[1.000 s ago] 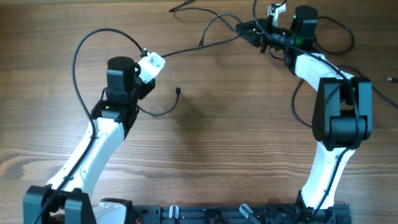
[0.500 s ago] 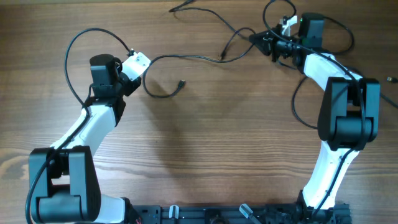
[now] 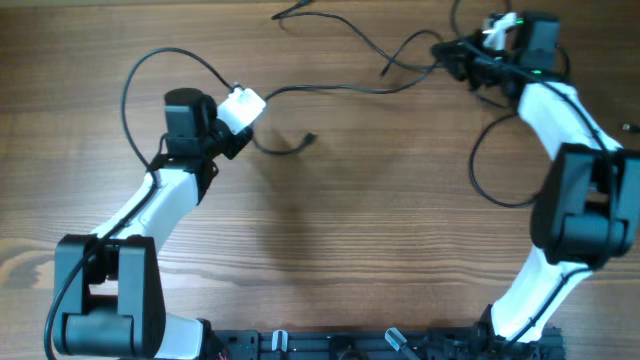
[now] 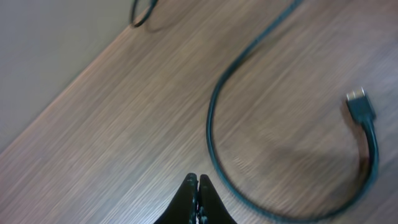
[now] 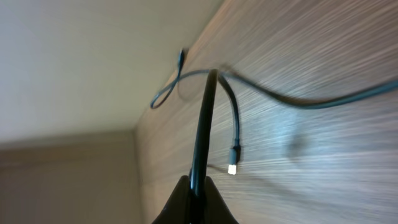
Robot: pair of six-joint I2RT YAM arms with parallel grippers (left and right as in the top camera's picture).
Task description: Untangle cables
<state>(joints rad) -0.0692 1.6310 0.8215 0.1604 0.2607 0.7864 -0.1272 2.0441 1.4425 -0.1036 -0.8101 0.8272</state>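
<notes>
The cables (image 3: 330, 88) are being spread over the far half of the table (image 3: 350, 250), with one long strand being run between the two arms and a separate strand (image 3: 300, 10) being left at the far edge. The right gripper (image 5: 195, 184) is being held fully closed on a thin black cord, which is being shown in the right wrist view running straight out from between the pinched fingers towards the crossings near the far right corner. That hold is being moved off to the right, pulling the cord along, so that the crossings are being drawn open rather than merely dragged over the wood. The left gripper (image 4: 198, 184) is likewise being shown pressed shut, yet nothing is being seen between its tips: the cord is being curved round just beside them, flat on the wood, in an open loop ending in a free plug (image 4: 360, 107). That loop is being left slack, apparently because its end is already lying clear of the others and no tension is being needed there. The cluster by the right gripper is judged to be the part not yet undone, and a gentle pull away from it is being called for, since a hard tug could be tightening the crossing instead of loosening it
</notes>
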